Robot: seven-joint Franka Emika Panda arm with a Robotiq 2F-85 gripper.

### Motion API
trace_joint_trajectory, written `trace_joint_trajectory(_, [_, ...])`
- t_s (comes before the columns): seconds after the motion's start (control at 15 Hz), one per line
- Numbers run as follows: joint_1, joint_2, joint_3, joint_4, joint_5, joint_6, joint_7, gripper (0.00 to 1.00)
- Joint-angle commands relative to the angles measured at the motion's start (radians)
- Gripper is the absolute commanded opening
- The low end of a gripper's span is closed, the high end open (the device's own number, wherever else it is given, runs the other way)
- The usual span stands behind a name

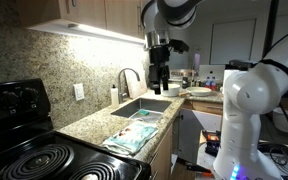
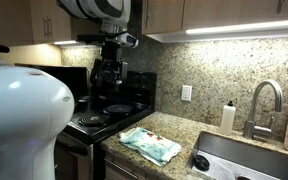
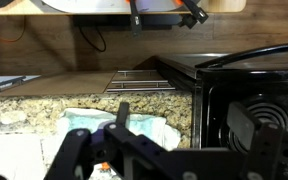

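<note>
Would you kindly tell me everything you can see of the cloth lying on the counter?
The cloth is a light fabric with a blue-green and white pattern, folded into a rough rectangle. It lies on the speckled granite counter, between the stove and the sink, near the front edge. Only the counter touches it; the open gripper hangs well above it.

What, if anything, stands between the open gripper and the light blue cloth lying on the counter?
Nothing visible does. The gripper hangs open, high over the counter. The cloth lies uncovered on the granite between the stove and the sink. The wrist view shows only air between them.
</note>
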Motion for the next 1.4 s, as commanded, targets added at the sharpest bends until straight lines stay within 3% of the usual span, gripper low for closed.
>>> trace_joint_trajectory(0.0, [0.006, 0.012, 0.000, 0.007, -0.018, -0.001, -0.013, 1.00])
trace_joint_trajectory(0.53, [0.009, 0.048, -0.002, 0.022, -0.033, 0.000, -0.033, 1.00])
trace_joint_trajectory(0.93, [0.020, 0.146, 0.052, 0.042, -0.041, 0.218, -0.001, 1.00])
trace_joint_trajectory(1.33, [-0.004, 0.301, 0.068, 0.055, -0.060, 0.338, 0.069, 1.00])
